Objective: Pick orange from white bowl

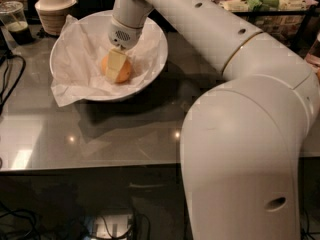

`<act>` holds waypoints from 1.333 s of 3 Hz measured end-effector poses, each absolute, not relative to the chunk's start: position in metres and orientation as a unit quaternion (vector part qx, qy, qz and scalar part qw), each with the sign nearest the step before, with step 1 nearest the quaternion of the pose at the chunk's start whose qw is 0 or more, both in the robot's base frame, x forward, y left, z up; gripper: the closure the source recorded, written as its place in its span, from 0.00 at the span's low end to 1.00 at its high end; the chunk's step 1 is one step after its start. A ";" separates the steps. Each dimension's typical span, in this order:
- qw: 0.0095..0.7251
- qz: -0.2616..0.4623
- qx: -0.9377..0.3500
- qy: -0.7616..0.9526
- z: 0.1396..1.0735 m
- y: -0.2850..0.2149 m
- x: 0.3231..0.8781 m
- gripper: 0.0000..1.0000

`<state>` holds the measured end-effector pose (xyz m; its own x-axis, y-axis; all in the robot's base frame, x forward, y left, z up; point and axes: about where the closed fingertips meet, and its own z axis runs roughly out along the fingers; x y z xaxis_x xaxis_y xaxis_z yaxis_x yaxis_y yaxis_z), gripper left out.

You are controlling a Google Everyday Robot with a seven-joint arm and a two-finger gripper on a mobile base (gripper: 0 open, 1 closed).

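Note:
The orange lies in the middle of the white bowl, on crumpled white paper that lines the bowl and hangs over its left rim. My gripper reaches down into the bowl from the arm above and stands right at the orange. One cream finger lies against the front of the orange, with fruit showing on both sides of it. The other finger is hidden behind the orange. The gripper is part open at the orange, which still rests in the bowl.
A cream ribbed lidded bowl and a plastic cup with a dark drink stand at the back left. Black cables lie at the left edge. A food tray sits back right. My bulky arm fills the right foreground.

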<state>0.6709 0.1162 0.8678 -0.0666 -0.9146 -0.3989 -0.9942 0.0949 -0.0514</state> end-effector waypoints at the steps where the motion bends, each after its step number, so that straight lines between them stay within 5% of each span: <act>1: 0.183 0.107 -0.655 0.726 0.869 0.115 0.671 0.27; 2: 0.198 0.090 -0.657 0.721 0.870 0.115 0.671 0.28; 4: 0.207 0.075 -0.663 0.715 0.870 0.115 0.669 0.70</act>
